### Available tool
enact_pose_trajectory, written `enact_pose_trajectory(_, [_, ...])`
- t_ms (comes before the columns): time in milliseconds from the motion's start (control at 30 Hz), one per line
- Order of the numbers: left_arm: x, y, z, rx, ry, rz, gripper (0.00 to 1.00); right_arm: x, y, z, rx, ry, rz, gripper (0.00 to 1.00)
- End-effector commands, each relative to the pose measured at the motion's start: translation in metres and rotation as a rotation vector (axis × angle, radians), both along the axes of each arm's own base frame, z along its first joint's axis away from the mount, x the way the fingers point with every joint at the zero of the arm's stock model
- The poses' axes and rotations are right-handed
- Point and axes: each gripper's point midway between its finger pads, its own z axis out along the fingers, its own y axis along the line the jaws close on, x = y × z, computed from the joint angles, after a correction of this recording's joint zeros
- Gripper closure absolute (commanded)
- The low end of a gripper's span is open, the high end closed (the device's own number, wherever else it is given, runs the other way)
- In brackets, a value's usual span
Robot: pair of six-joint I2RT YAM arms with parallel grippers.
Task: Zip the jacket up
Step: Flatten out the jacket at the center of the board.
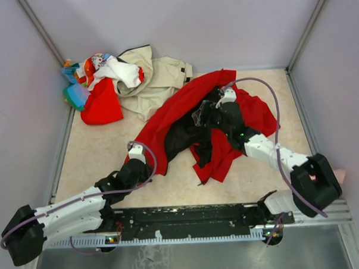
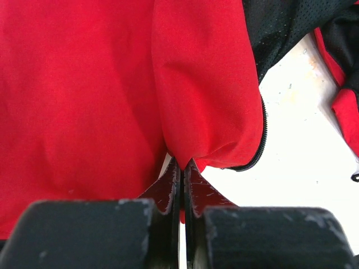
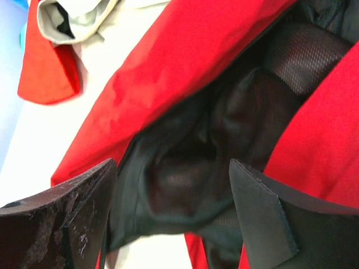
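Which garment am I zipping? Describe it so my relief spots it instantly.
On the pale speckled tabletop, skip the mixed clothes pile at the far left. The large bright red jacket lies spread across the centre, open, its black mesh lining showing. Unlike the beige jacket and the smaller plain red garment in that pile, it has a black zipper along its edge.

The counter (image 1: 97, 150) is a pale, speckled surface. In its middle the red jacket (image 1: 184, 104) lies spread open (the black lining faces up). Towards the far left corner a beige jacket (image 1: 159, 76), a small red garment (image 1: 102, 105) and some colourful clothes (image 1: 99, 69) lie together in one heap.
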Motion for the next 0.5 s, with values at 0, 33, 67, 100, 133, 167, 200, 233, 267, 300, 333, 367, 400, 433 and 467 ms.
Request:
enact_pose_trajectory(0, [0.002,-0.003,0.008,-0.033,-0.033,-0.013,1.0,0.048,0.016,0.045,0.176,-0.125,-0.009,0.19])
enact_pose_trajectory(33, [0.002,-0.004,0.009,-0.035,-0.034,-0.016,1.0,0.057,0.018,0.042,0.181,-0.116,-0.012,0.19])
enact_pose_trajectory(67, [0.002,-0.004,0.009,-0.037,-0.034,-0.018,1.0,0.065,0.021,0.038,0.189,-0.108,-0.009,0.19])
enact_pose_trajectory(100, [0.002,-0.004,0.009,-0.036,-0.034,-0.021,1.0,0.073,0.022,0.036,0.198,-0.105,-0.009,0.19])
enact_pose_trajectory(133, [0.002,-0.004,0.01,-0.038,-0.034,-0.019,1.0,0.081,0.023,0.032,0.204,-0.098,-0.014,0.19])
enact_pose_trajectory(167, [0.001,-0.004,0.01,-0.039,-0.035,-0.021,1.0,0.088,0.024,0.029,0.207,-0.093,-0.017,0.19])
enact_pose_trajectory(200, [0.001,-0.004,0.01,-0.04,-0.035,-0.022,1.0,0.094,0.025,0.023,0.204,-0.081,-0.024,0.19])
enact_pose_trajectory(233, [0.001,-0.005,0.011,-0.044,-0.036,-0.025,1.0,0.101,0.025,0.016,0.2,-0.068,-0.032,0.19])
enact_pose_trajectory(267, [0.001,-0.005,0.011,-0.047,-0.037,-0.025,1.0,0.109,0.026,0.001,0.187,-0.042,-0.04,0.19])
enact_pose_trajectory(300, [0.0,-0.005,0.011,-0.049,-0.036,-0.028,1.0,0.115,0.026,-0.004,0.184,-0.034,-0.049,0.19])
enact_pose_trajectory(333, [0.0,-0.006,0.011,-0.051,-0.036,-0.031,1.0,0.121,0.025,-0.01,0.18,-0.026,-0.056,0.2])
enact_pose_trajectory(367, [-0.001,-0.006,0.011,-0.053,-0.035,-0.033,1.0,0.126,0.024,-0.013,0.177,-0.02,-0.063,0.21])
enact_pose_trajectory(400, [-0.001,-0.006,0.011,-0.056,-0.035,-0.036,1.0,0.131,0.023,-0.016,0.175,-0.015,-0.069,0.23])
enact_pose_trajectory(433, [-0.001,-0.007,0.012,-0.057,-0.035,-0.039,1.0,0.136,0.021,-0.02,0.17,-0.008,-0.075,0.25])
enact_pose_trajectory(467, [-0.001,-0.007,0.012,-0.059,-0.035,-0.041,1.0,0.14,0.019,-0.021,0.165,-0.005,-0.078,0.28])
